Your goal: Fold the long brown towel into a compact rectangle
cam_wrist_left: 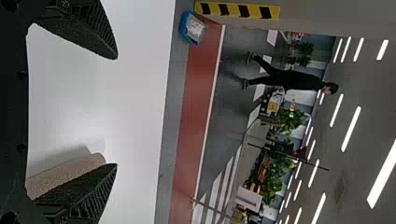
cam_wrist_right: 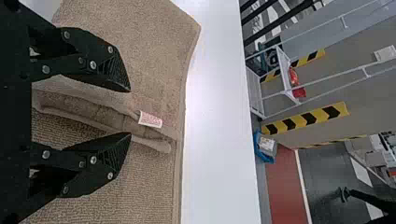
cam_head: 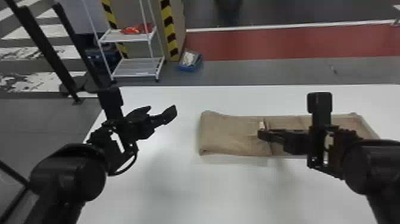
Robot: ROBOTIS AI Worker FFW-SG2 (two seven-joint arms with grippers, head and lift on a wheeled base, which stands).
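Probably the brown towel [cam_head: 232, 137] on the desk [cam_head: 178, 190] is light and floppy, so the open right claw [cam_wrist_right: 130, 111] should pinch near the tag [cam_wrist_right: 150, 119]; the left claw [cam_wrist_left: 116, 111] is open too.

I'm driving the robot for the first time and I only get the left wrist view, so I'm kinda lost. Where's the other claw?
Observer: In the head view, the right claw is over the brown towel.
Operator: Cool! Is it squishing the towel?
Observer: No, its two fingers are apart, with a gap between the tips.
Operator: Is any of the towel folded yet?
Observer: Yes, the left part looks folded over toward the right, and a small pale tag sticks out by the folded part's edge.
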